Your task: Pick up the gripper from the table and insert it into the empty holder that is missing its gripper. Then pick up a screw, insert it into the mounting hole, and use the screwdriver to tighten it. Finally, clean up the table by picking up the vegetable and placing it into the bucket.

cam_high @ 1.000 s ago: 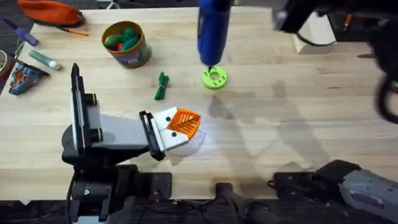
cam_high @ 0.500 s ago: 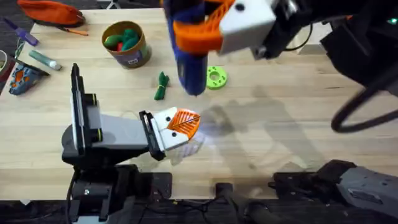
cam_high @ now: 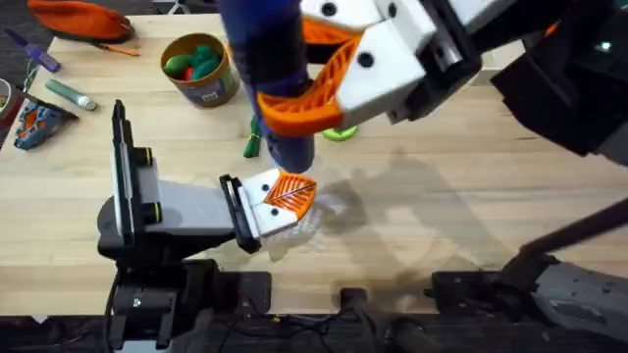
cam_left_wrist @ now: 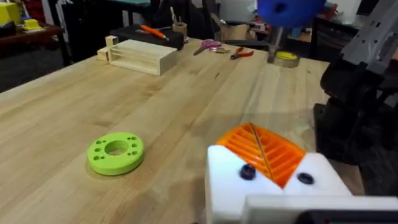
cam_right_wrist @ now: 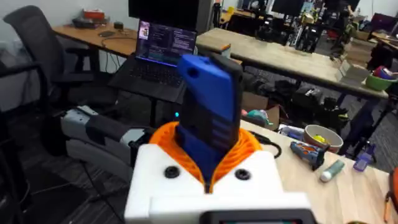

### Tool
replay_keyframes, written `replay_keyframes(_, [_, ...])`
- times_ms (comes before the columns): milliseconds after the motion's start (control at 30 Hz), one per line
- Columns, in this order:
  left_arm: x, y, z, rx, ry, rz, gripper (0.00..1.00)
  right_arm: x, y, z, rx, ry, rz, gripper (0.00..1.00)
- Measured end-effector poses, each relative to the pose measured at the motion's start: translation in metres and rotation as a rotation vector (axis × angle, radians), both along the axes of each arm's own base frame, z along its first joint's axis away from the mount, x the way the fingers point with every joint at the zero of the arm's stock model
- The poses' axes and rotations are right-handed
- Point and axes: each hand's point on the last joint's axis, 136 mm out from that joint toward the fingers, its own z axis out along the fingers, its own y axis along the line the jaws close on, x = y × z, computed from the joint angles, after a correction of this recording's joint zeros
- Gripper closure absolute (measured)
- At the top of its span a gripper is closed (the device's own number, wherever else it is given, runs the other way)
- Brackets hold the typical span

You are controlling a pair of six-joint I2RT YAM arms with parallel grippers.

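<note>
1. Above the table (cam_high: pixel 471 226) middle, overhead: right gripper (cam_high: pixel 324 83) clamped on the blue screwdriver (cam_high: pixel 270 69), hanging over the left gripper (cam_high: pixel 280 201) near the front edge. Two orange fingers are seen there; those jaws are closed. Toy vegetable (cam_high: pixel 253 145) lies just beside the tool; bucket (cam_high: pixel 201 69) toward the far-left corner.
2. Left wrist: adds the mount's screw heads (cam_left_wrist: pixel 247 172), green disc (cam_left_wrist: pixel 115 152), far wooden box (cam_left_wrist: pixel 142 56).
3. Right wrist: tight grip on the screwdriver (cam_right_wrist: pixel 211 118), tip hidden.
4. Risk: tip misses the screw and slips, since the tool body blocks it from above.
</note>
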Motion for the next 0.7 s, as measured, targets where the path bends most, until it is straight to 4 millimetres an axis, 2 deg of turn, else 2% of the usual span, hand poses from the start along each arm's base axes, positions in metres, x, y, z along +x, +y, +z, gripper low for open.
replay_keyframes(200, [0.000, 0.000, 0.000, 0.000, 0.000, 0.000, 0.995, -0.002, 0.009, 0.000, 0.011, -0.003, -0.008, 0.979])
replay_keyframes(467, [0.000, 0.000, 0.000, 0.000, 0.000, 0.000, 0.995, 0.015, 0.029, -0.009, 0.054, -0.013, -0.014, 0.979])
replay_keyframes(700, [0.000, 0.000, 0.000, 0.000, 0.000, 0.000, 0.995, 0.020, 0.040, -0.011, 0.069, 0.046, -0.003, 0.979])
